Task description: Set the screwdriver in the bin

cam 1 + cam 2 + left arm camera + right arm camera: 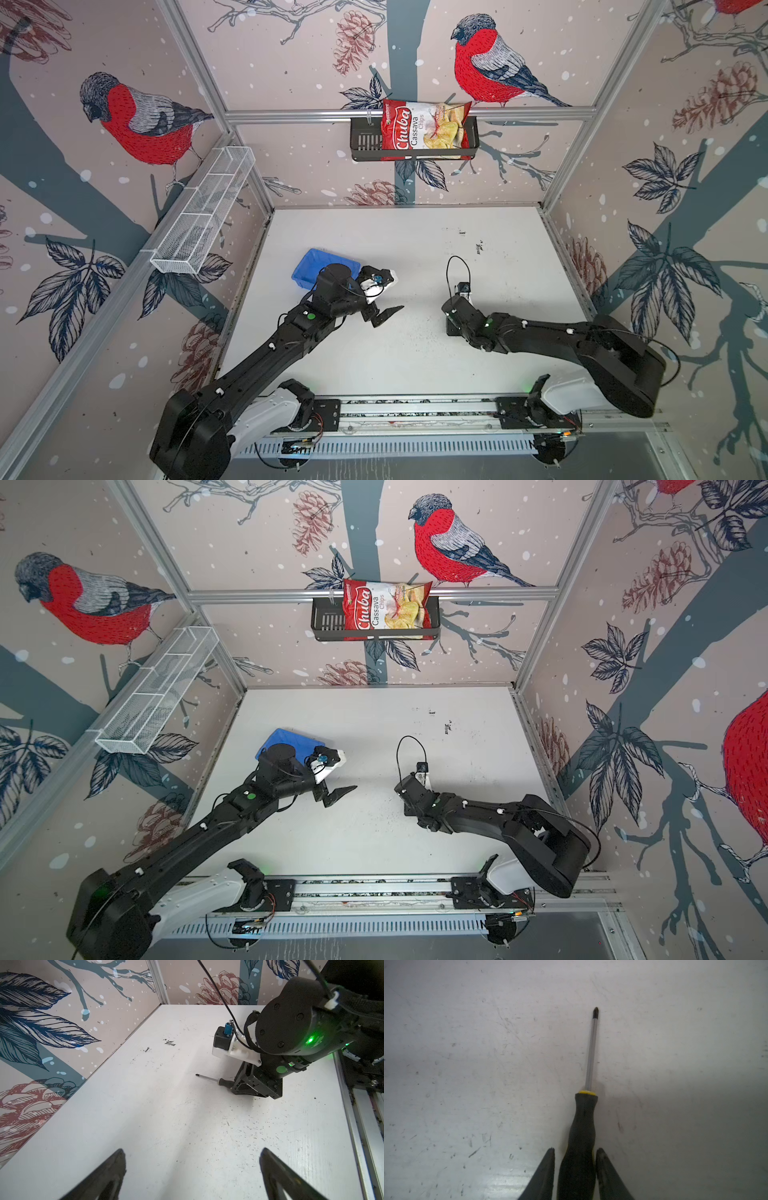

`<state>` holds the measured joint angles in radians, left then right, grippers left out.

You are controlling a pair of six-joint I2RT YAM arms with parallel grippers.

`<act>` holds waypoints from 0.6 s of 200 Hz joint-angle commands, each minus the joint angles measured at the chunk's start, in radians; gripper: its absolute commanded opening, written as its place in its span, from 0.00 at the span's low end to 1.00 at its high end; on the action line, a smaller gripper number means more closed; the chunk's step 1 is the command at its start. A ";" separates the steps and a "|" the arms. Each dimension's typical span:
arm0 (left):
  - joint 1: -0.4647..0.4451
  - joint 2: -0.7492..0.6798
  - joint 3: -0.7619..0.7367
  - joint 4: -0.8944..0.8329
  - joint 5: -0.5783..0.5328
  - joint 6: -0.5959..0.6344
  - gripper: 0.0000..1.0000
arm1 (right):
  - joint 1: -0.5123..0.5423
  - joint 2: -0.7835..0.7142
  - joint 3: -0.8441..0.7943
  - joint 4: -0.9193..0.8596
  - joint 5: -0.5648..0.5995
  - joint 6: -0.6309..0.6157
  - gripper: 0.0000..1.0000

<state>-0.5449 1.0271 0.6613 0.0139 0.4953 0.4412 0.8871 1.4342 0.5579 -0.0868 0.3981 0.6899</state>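
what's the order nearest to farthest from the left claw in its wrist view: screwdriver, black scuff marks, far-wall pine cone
From the open left claw:
1. screwdriver, straight ahead, handle between the jaws of the right claw.
2. black scuff marks, on the table beyond it.
3. pine cone print, on the far wall.

A white table (415,249), scuffed and speckled with black marks, forms the floor of the cell. Behind it and on both sides rise walls (291,62) papered with red-breasted birds, pine cones and leaves, framed by aluminium bars (291,115). Above the table's far edge hangs a black basket (365,141) holding a red chip bag (424,124). Above its left edge hangs a white mesh basket (203,212).
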 commanded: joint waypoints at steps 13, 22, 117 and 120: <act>-0.001 -0.005 0.011 0.002 -0.013 -0.010 0.99 | -0.009 0.018 0.000 -0.009 -0.018 -0.001 0.24; -0.001 -0.005 0.011 0.004 -0.016 -0.014 0.99 | -0.011 0.020 0.003 -0.013 -0.018 -0.004 0.21; 0.001 0.023 -0.123 0.517 -0.158 -0.577 0.99 | -0.105 -0.176 0.032 0.009 -0.068 -0.103 0.07; 0.000 0.030 -0.127 0.540 -0.157 -0.597 0.99 | -0.112 -0.200 0.033 0.014 -0.072 -0.107 0.07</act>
<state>-0.5457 1.0389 0.5648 0.2531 0.3790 0.0975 0.8074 1.3048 0.5858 -0.1135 0.3580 0.6270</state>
